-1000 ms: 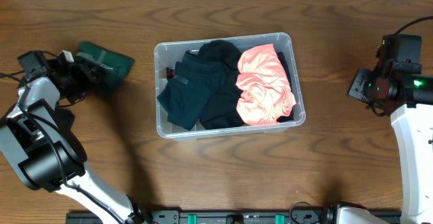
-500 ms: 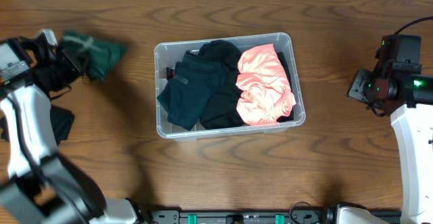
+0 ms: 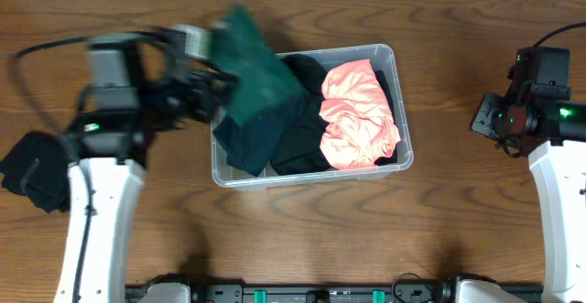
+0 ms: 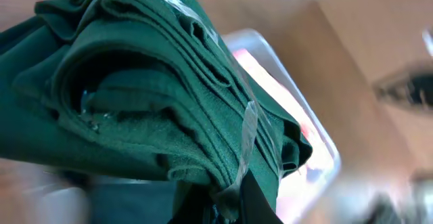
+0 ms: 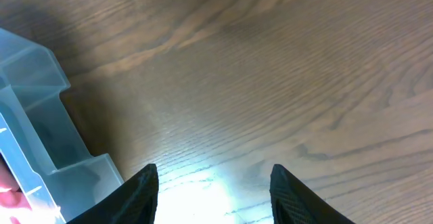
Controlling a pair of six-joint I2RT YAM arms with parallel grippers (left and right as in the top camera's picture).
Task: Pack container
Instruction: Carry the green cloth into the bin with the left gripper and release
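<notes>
The clear container stands mid-table holding dark clothes and a pink garment. My left gripper is shut on a folded dark green garment, held in the air over the container's left end. In the left wrist view the green garment fills the frame, with the container blurred beyond. My right gripper is open and empty above bare table, right of the container's corner.
A black garment lies on the table at the far left. The right arm stays near the right edge. Wood table surface lies in front of the container.
My left gripper has lifted the green garment from the far-left table and swung it right, over the container's left end. The right arm has not moved.
</notes>
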